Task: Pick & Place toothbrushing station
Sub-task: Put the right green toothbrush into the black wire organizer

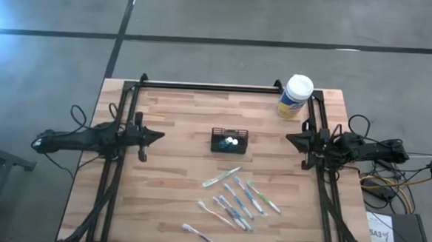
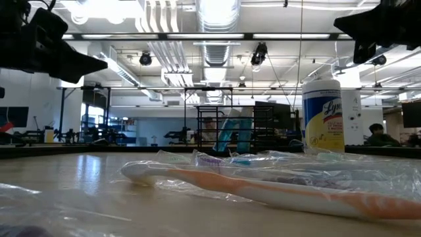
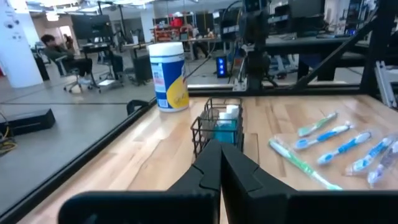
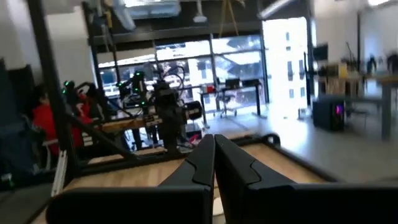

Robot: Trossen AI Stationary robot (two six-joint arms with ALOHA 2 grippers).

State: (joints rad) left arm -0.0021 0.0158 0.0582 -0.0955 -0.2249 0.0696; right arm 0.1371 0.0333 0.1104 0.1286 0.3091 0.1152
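Note:
The toothbrushing station, a small black mesh caddy [image 1: 229,141], stands on its base at the middle of the wooden table [image 1: 175,193], with small bottles inside; it also shows in the left wrist view [image 3: 217,127]. My left gripper [image 1: 159,136] is shut and empty at the table's left, above the table, pointing at the caddy. My right gripper [image 1: 289,137] is shut and empty at the table's right, pointing toward the table's left edge. Both fingertip pairs show closed in the wrist views [image 3: 219,149] [image 4: 214,142].
Several wrapped toothbrushes [image 1: 238,200] lie on the near half of the table; one lies close to the low camera [image 2: 263,187]. A white-lidded, yellow-labelled round canister [image 1: 295,95] stands at the far right corner. Black frame rails [image 1: 210,87] run along the far and side edges.

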